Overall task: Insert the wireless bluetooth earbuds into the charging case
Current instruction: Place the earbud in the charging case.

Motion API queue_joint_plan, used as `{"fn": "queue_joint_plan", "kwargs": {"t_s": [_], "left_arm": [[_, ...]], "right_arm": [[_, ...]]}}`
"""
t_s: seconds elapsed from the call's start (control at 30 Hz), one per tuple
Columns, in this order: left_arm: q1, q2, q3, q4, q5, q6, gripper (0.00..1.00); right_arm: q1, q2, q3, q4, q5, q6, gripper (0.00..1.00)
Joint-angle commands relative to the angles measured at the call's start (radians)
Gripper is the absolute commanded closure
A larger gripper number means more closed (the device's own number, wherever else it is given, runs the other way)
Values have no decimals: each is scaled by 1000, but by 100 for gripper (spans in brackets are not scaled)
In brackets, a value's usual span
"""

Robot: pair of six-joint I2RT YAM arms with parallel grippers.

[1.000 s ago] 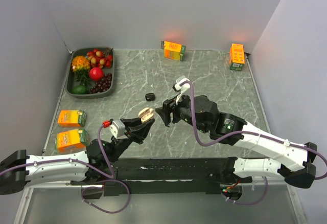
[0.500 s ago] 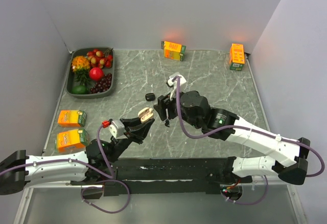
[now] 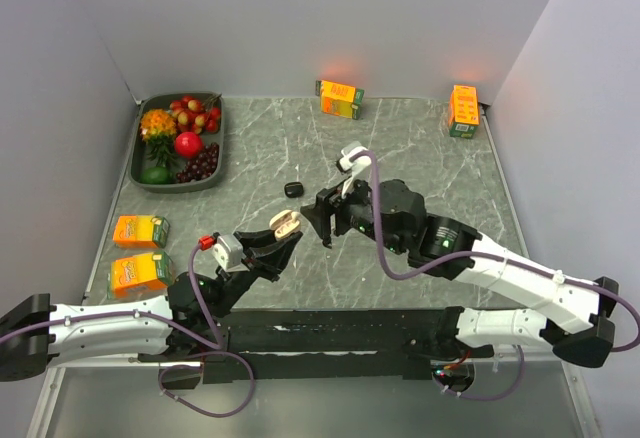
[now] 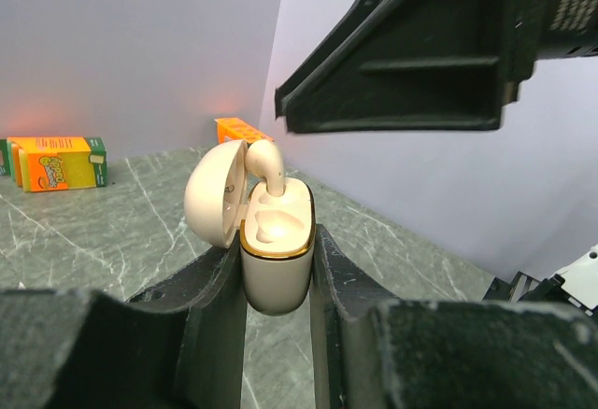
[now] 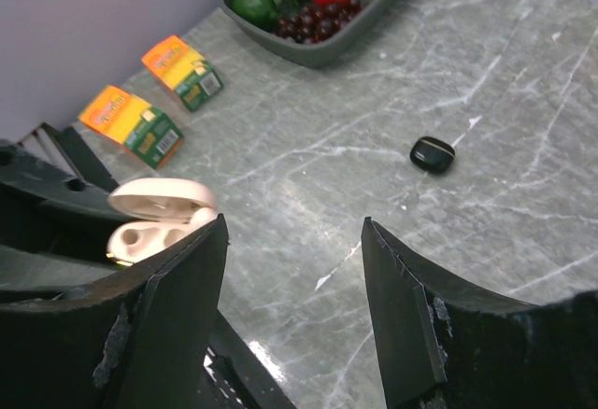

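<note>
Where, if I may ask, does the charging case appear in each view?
Top external: charging case centre-left, in left gripper.
Left wrist: charging case centre, lid open.
Right wrist: charging case lower left.
Shared landmark: grey marbled table.

The left arm (image 3: 105, 323) and right arm (image 3: 520, 280) had white shells, black joints and looping purple cables (image 3: 379, 248); their fingers (image 5: 177, 316) were matte black

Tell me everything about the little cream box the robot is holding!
The charging case is smooth, glossy cream plastic with a gold rim. It stands upright, pinched on both sides by the left gripper. Its rounded lid is hinged open. One cream earbud pokes up out of it; the socket beside it looks empty.
</note>
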Motion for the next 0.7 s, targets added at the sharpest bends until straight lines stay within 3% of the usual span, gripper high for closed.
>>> {"fn": "queue_joint_plan", "kwargs": {"t_s": [0.0,0.4,0.5,0.53,0.57,0.67], "left_arm": [[3,-7,-5,46,1,0,99],[3,-16,-5,40,18,10,99],[1,-20,-16,35,72,33,99],[1,-22,-16,22,82,74,99],[3,-27,-22,17,93,104,99],[1,-34,-38,25,90,141,99]], "right_arm": [[16,-36,-1,64,-46,-24,33],[-11,-51,12,23,51,13,32],[-74,-45,30,12,-94,83,31],[-152,-55,24,27,-172,115,31],[-190,-60,7,64,-351,185,31],[-295,-63,-5,95,-612,276,30]]}}
